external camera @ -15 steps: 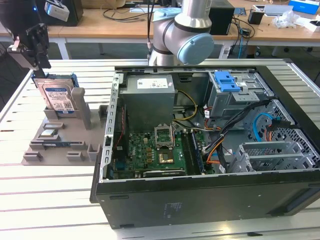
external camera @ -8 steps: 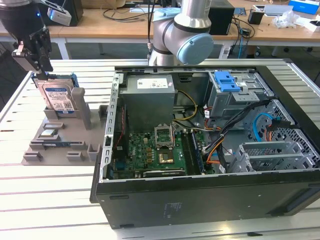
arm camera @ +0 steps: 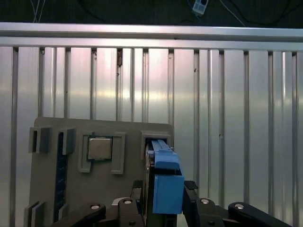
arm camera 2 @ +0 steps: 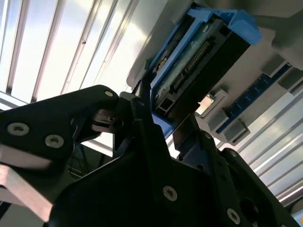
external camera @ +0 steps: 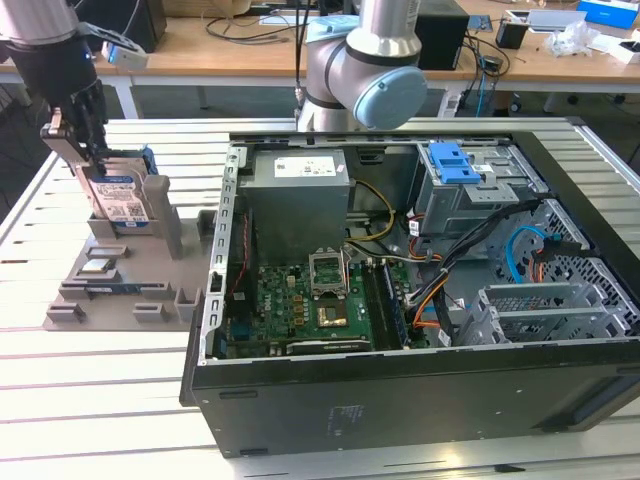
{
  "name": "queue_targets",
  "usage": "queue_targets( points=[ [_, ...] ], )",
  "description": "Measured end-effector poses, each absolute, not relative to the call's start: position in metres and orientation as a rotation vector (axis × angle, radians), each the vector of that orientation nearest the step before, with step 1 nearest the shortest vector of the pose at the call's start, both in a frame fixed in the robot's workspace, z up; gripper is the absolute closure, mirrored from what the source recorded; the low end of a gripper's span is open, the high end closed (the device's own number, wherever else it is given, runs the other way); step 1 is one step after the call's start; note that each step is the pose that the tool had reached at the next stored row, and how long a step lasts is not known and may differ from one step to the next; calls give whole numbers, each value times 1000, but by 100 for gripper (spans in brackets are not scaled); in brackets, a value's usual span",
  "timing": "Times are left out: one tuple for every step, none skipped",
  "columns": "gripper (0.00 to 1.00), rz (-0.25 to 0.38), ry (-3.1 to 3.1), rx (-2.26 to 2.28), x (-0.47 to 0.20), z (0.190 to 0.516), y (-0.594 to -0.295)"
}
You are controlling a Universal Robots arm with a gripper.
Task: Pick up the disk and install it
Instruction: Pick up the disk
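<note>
The disk [external camera: 118, 198], a silver drive with a white-and-blue label and blue rails, stands on edge in a slot of the grey holder plate [external camera: 110, 285] at the exterior view's left. My gripper [external camera: 85, 150] comes down on its upper edge, and the fingers are open on both sides of it. In the first wrist view the disk's blue carrier [arm camera: 166, 182] sits between the black fingers of the gripper [arm camera: 163, 191]. In the second wrist view the gripper [arm camera 2: 163, 125] is still open around the connector end of the disk [arm camera 2: 199, 52].
An open computer case [external camera: 560, 400] lies at the exterior view's right, with a drive cage and blue latch [external camera: 450, 160] at its far side. The arm's base [external camera: 370, 70] stands behind the case. A square chip [arm camera: 99, 148] rests in the holder plate [arm camera: 71, 189].
</note>
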State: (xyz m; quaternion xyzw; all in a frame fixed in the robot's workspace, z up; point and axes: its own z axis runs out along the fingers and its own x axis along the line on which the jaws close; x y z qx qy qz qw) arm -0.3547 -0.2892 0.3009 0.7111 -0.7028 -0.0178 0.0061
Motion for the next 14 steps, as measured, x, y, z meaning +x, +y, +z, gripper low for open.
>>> queue_targets(
  points=[
    [55,-56,-2197,2228,-355,298,-289],
    [55,-56,-2196,2229,-355,296,-289],
    [55,-56,-2195,2229,-355,294,-289],
    [55,-56,-2195,2229,-355,292,-289],
    [55,-56,-2195,2229,-355,290,-289],
    [55,-56,-2195,2229,-355,290,-289],
    [55,-56,-2195,2229,-355,290,-289],
    [55,-56,-2195,2229,-355,290,-289],
    [55,-56,-2195,2229,-355,290,-289],
    [55,-56,-2195,2229,-355,290,-289],
    [56,-56,-2195,2229,-355,290,-289],
    [63,-56,-2195,2229,-355,290,-289],
    [63,-56,-2195,2229,-355,290,-289],
    [63,-56,-2195,2229,-355,290,-289]
  ],
)
